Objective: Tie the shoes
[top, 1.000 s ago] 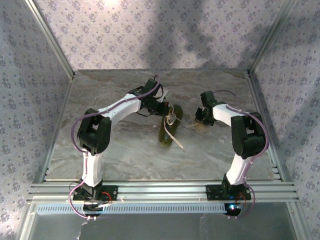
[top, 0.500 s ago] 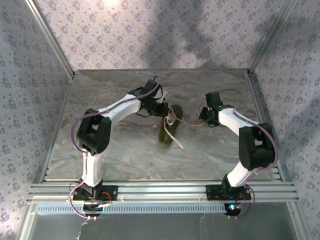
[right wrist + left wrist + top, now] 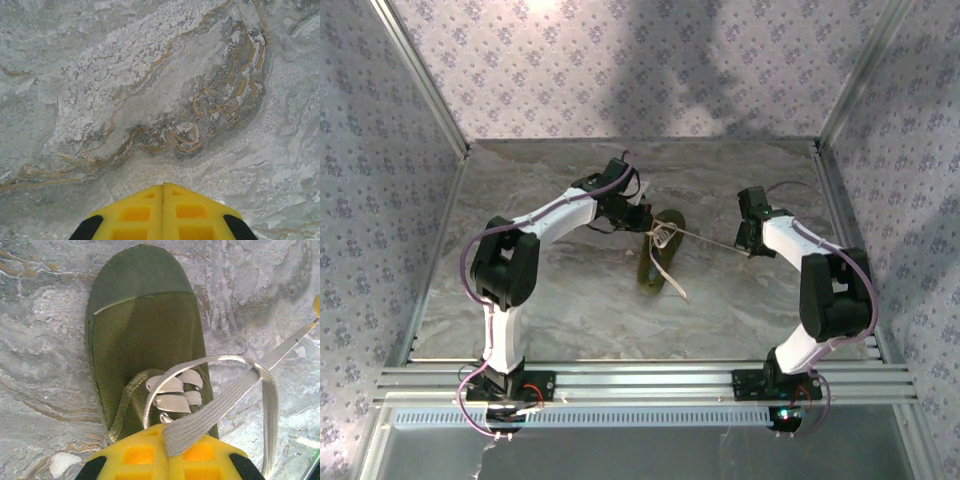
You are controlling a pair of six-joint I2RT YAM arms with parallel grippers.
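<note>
olive shoe (image 3: 145, 340), white lace (image 3: 220, 400) taut

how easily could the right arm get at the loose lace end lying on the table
Probably not yet: the right fingers are shut on a taut lace from the shoe. Nothing stands between them and the loose lace end.

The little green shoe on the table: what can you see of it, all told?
The shoe is a small olive-green low-top, cloth-looking with a smoother toe, lying sole-down on the marbled table. Its flat white laces criss-cross its top. One strand is pinched in the shut left gripper; another runs taut toward the shut right gripper.
</note>
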